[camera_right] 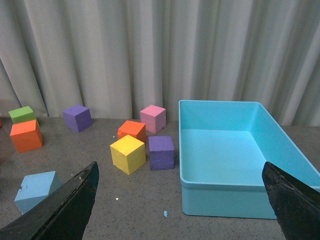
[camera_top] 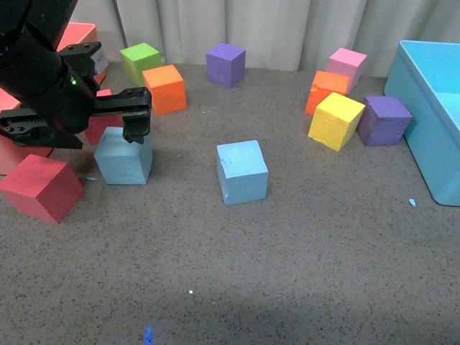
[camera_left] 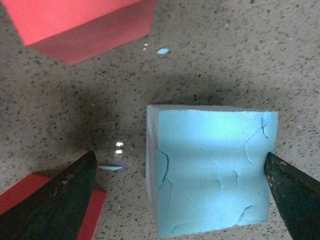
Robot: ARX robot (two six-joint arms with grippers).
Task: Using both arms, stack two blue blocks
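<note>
Two blue blocks, and neither is stacked yet: both sit flat on the tabletop (camera_top: 302, 273), well apart. The left blue block (camera_top: 123, 157) lies just beside a red cube (camera_top: 39, 188); the middle blue block (camera_top: 242, 171) stands alone in open space.

My left gripper (camera_left: 179, 155) hangs over the left blue block with its fingers spread. In the left wrist view the block lies between them, close against one finger and with a clear gap to the other, so I am lined up off-centre and grasping nothing. My right gripper (camera_right: 180, 165) is likewise released and empty, well clear of the cubes, facing the light-blue bin (camera_right: 220, 190).

By my reckoning the task is barely begun. What is left is to close on this block, lift it, carry it over the middle one and set it squarely on top.
</note>
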